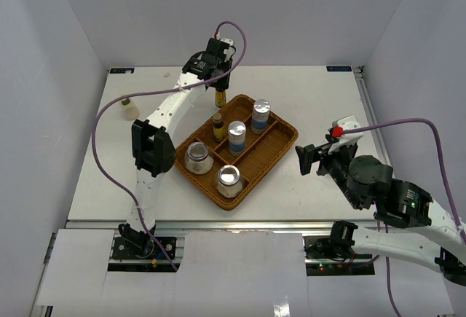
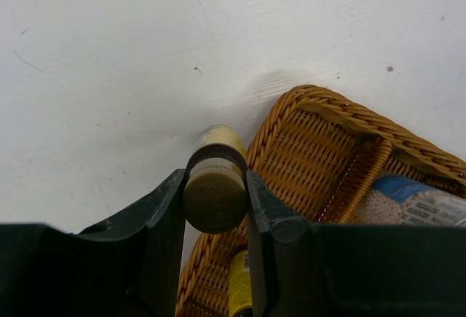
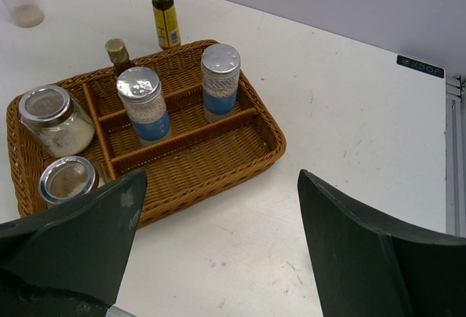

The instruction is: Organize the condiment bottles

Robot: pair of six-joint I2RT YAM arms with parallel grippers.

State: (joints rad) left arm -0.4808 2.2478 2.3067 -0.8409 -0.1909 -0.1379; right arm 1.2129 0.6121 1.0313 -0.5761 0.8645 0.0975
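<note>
White worktop (image 1: 313,98) below: your left jaws clamp a slim amber yellow-labelled bottle (image 3: 167,22), upright just beyond the far corner of the brown woven divided tray (image 3: 218,175). Your right jaws gape empty, right of the tray.

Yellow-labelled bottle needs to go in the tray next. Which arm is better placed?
Left. The left end effector is shut on the yellow-labelled bottle by its cap, beside the tray at its far corner. The right end effector hangs open and empty off the tray's other side.
</note>
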